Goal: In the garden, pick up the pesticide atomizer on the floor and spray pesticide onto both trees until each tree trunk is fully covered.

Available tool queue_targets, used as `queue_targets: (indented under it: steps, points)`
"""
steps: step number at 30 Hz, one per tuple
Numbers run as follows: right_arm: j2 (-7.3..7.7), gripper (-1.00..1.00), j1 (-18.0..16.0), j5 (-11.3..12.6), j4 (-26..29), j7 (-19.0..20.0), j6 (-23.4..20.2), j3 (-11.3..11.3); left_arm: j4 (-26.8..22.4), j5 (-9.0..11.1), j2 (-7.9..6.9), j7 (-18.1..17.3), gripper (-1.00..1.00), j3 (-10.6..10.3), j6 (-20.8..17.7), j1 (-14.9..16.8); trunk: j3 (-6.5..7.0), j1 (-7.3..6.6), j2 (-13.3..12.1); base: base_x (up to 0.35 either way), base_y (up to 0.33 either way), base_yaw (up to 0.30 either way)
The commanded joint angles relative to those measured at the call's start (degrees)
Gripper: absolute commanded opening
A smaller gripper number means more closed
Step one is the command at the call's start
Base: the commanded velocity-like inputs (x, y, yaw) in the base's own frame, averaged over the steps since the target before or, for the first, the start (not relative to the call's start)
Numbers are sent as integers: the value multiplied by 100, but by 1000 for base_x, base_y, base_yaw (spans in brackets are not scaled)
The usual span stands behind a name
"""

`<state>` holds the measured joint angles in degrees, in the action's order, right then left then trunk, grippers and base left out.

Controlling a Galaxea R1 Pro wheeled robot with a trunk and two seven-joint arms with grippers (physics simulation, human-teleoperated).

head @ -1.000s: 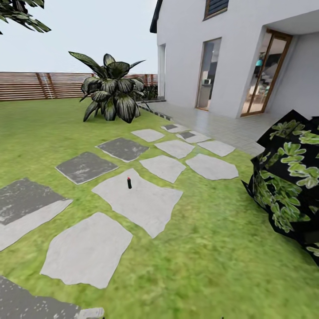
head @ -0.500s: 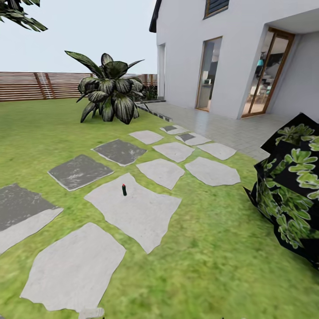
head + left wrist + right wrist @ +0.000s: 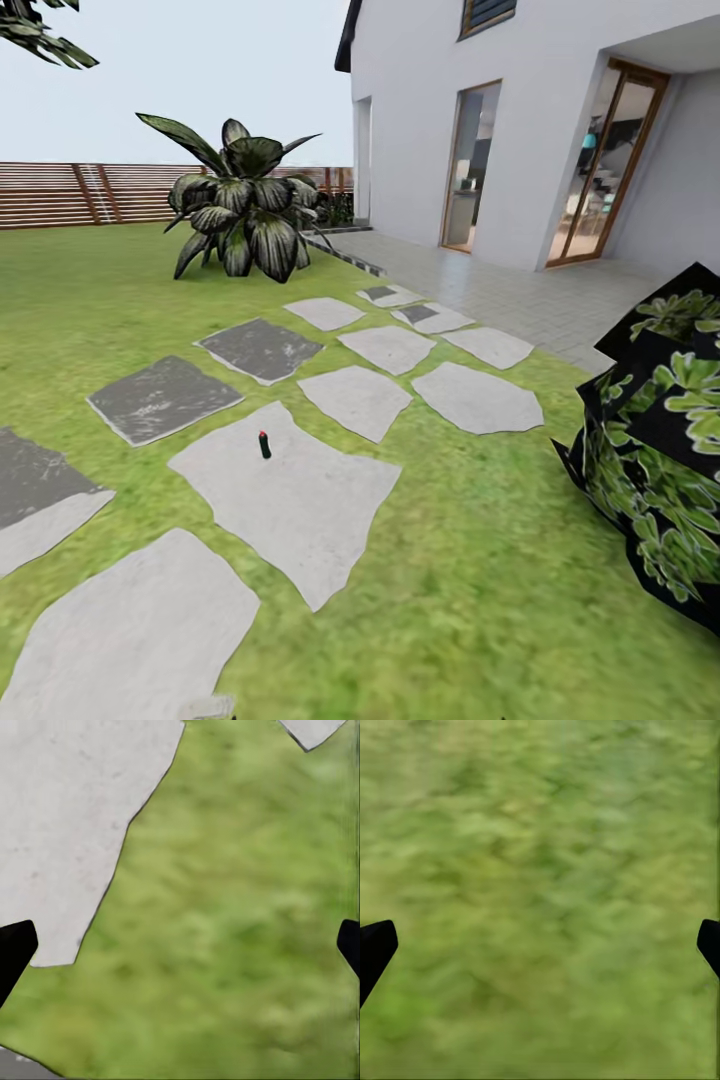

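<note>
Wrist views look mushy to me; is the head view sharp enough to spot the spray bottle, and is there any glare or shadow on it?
Head view: flat, even light, no glare; spray bottle small but distinct on a pale paving stone, no clear shadow. Left wrist view: grass blurred, stone edge sharp. Right wrist view: blurred grass, dark fingertips at the edges.

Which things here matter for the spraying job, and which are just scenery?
For the job:
- pesticide atomizer, upright on a light paving stone
- both hands, open over the grass

Scenery:
- striped plant
- leafy bush
- fence
- house
</note>
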<state>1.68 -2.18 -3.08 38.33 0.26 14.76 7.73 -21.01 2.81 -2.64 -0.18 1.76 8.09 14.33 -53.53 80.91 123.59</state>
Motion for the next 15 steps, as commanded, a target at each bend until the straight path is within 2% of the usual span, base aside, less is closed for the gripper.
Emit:
queue_targets:
  steps: [1,10,15]
  points:
    - [0,100,0,0,0,0,0,0,0,0,0,0,100,0,0,0,0,0,0,288,-172,0]
    - [37,100,-1,-19,-1,0,0,0,0,0,0,0,100,-2,0,0,0,0,0,287,-173,0]
    - [35,100,-1,-176,-1,-6,-1,0,0,0,0,0,100,0,0,0,0,0,0,287,-173,0]
